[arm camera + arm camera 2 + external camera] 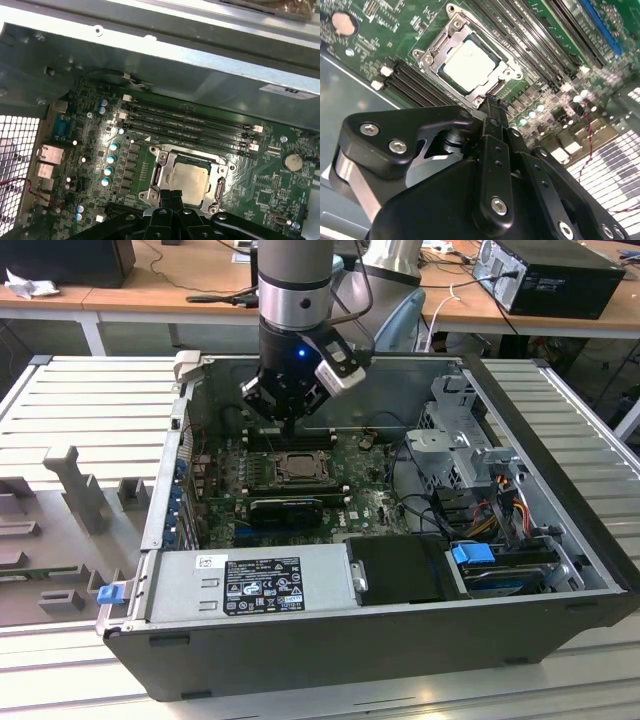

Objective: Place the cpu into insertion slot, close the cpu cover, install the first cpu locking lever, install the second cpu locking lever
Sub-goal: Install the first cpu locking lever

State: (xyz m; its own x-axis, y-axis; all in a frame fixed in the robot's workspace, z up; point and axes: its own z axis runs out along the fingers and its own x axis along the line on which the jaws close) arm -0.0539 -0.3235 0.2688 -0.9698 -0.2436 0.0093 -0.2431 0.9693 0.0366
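In the exterior view my gripper (285,423) hangs inside the open computer case (330,640), above the insertion slot (268,478) and clear of it. My fingers are pressed together with nothing between them. The cpu (297,468) lies flat in the slot, below my fingertips, and I am not holding it.

In the first wrist view my closed gripper (170,194) sits against the slot's edge that faces away from the long black memory slots (190,122). The cpu (190,177) lies just beyond my fingertips, seated square in the slot. Its pale top shows through the window of the cpu cover (172,159), which lies down flat around it. A round coin battery (291,161) sits on the motherboard (272,187), well apart from the slot.

In the second wrist view my fingers (492,120) are shown side-on and shut tight. Their tip (491,102) meets the slot's rim near one corner (I cannot tell whether it is touching or just above). The cpu (470,66) lies a little past that tip, framed by the silvery cover (434,54), and no part of me rests on the chip's top.
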